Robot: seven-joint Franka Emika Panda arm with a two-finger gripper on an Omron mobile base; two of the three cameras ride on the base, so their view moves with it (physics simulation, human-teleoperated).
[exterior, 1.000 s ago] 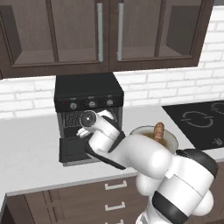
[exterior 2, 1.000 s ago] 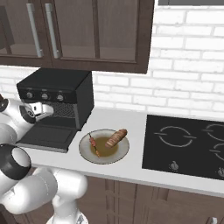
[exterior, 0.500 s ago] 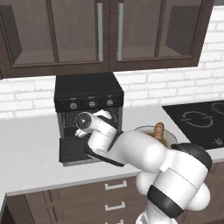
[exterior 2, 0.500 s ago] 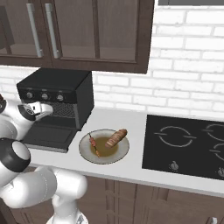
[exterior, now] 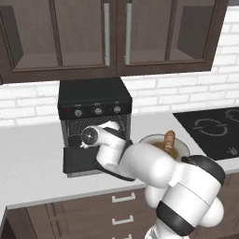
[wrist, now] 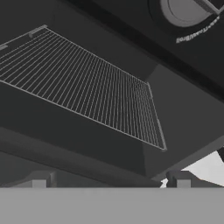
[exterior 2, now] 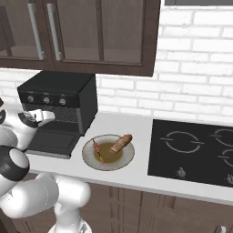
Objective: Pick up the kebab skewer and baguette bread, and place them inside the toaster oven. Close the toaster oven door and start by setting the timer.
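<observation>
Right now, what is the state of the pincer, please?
Pincer: open and empty, facing the rack inside the oven.

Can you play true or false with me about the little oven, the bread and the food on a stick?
1. The toaster oven door hangs open. True.
2. The baguette bread is on the wire rack. False: it lies on the plate.
3. The kebab skewer shares that plate. True.
4. The tool is holding the skewer. False: it is open and empty, facing the oven's inside.
5. The toaster oven has three knobs. True.
</observation>
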